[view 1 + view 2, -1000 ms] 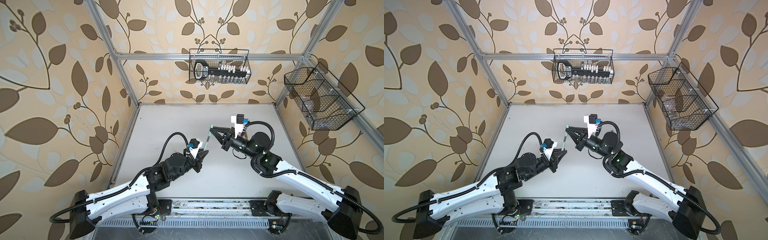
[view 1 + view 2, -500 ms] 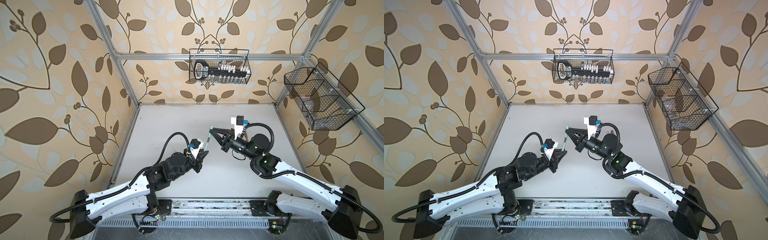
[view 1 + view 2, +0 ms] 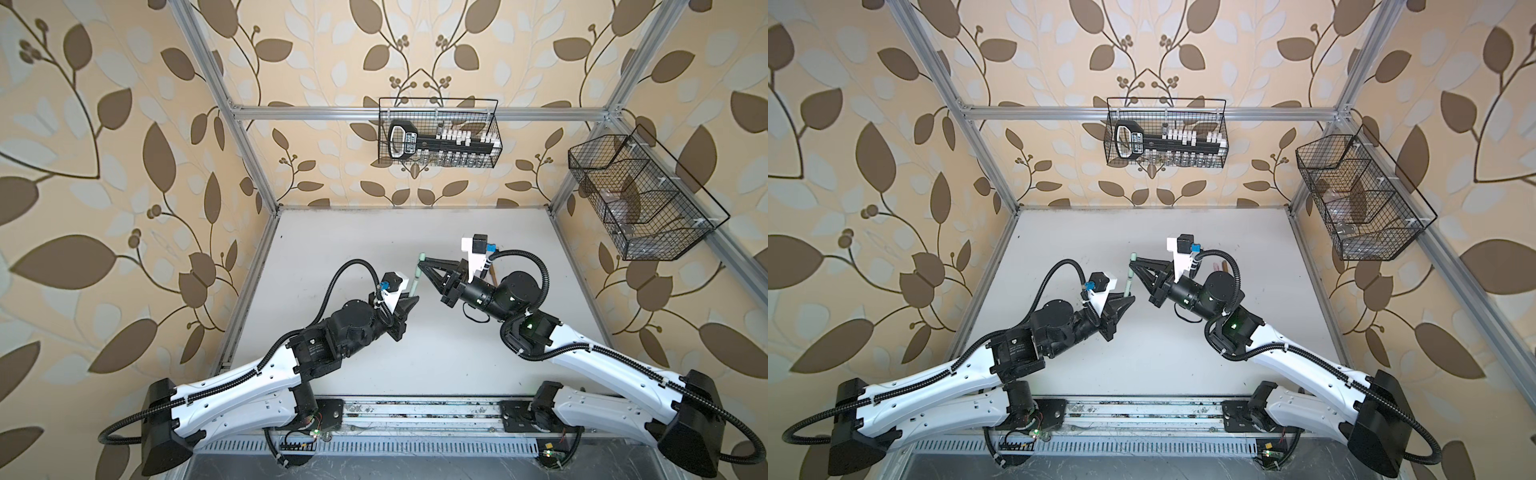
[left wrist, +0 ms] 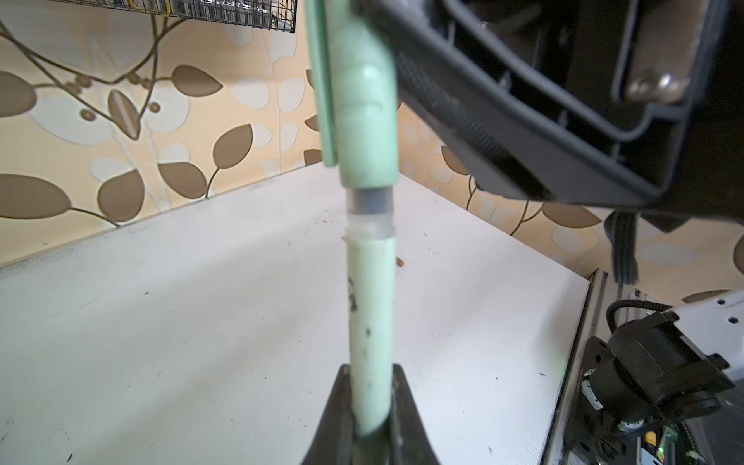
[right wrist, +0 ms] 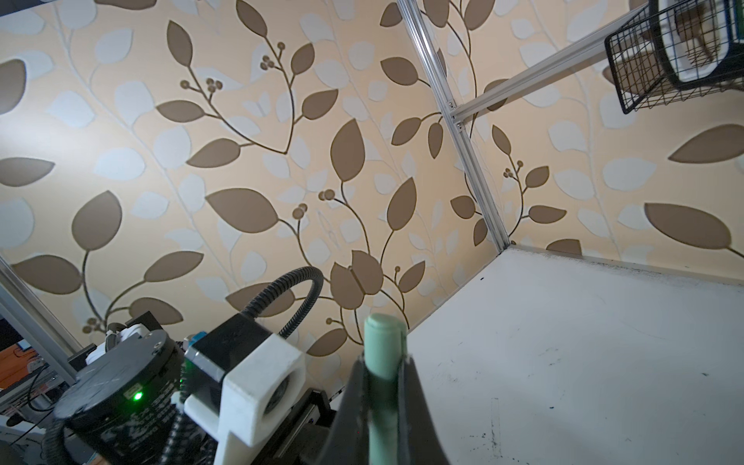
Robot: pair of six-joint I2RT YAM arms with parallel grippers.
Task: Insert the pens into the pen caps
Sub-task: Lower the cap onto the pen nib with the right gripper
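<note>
A pale green pen (image 3: 414, 282) (image 3: 1128, 283) is held above the white table, and my left gripper (image 3: 411, 297) (image 3: 1130, 296) is shut on its barrel (image 4: 370, 322). My right gripper (image 3: 423, 262) (image 3: 1136, 261) is shut on the pale green pen cap (image 3: 422, 257) (image 4: 364, 120) (image 5: 382, 342). Pen and cap are in line, and the pen's tip is inside the cap's mouth. In the left wrist view a grey and clear band of the pen still shows below the cap's rim. A brown pen (image 3: 1226, 266) lies on the table, mostly hidden behind the right wrist.
A black wire basket (image 3: 438, 137) holding tools hangs on the back wall. Another wire basket (image 3: 640, 199) hangs on the right wall. Aluminium frame posts (image 3: 249, 153) edge the table (image 3: 353, 232). The two wrists stand close together over the table's middle.
The right wrist has shifted very slightly to the left. Both grips and the joined pen and cap look the same.
</note>
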